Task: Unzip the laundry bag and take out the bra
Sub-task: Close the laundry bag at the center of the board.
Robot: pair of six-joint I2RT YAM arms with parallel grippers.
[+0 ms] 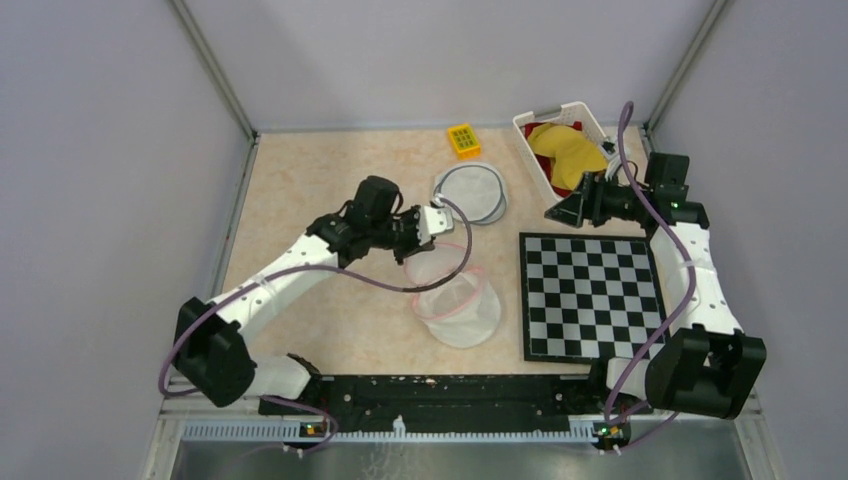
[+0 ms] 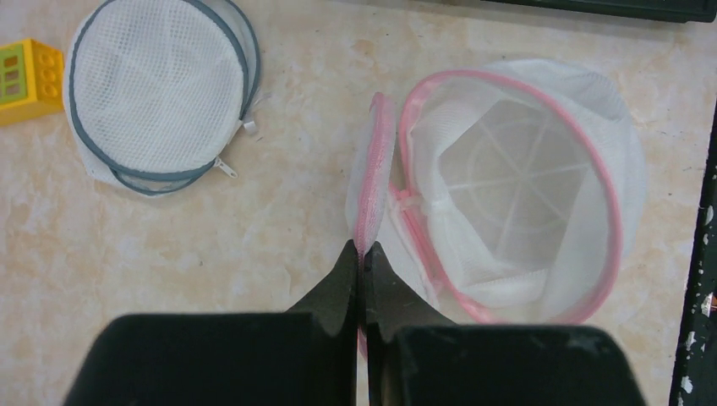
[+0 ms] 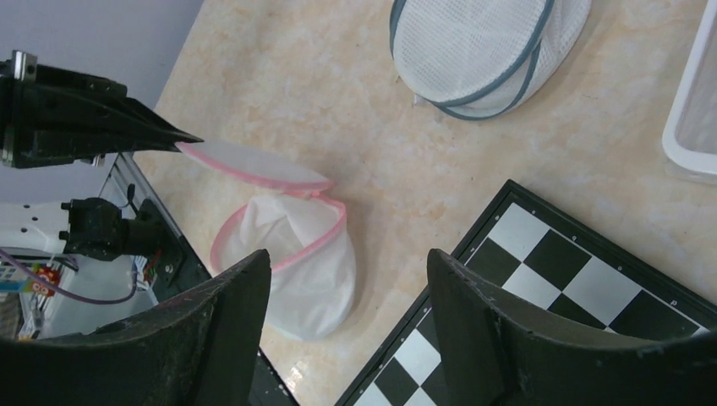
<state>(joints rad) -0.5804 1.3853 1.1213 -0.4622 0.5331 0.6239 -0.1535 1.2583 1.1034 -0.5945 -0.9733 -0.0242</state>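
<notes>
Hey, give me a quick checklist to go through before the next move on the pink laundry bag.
1. Left gripper shut on the lid: ok.
2. Pink bag unzipped, lid lifted off the opening: ok.
3. Bra visible inside the bag: cannot tell, only white mesh shows.
4. Right gripper open, ready to reach in: ok.
5. Right gripper at the bag's opening: not ok, it hovers by the basket, beyond the chessboard.
</notes>
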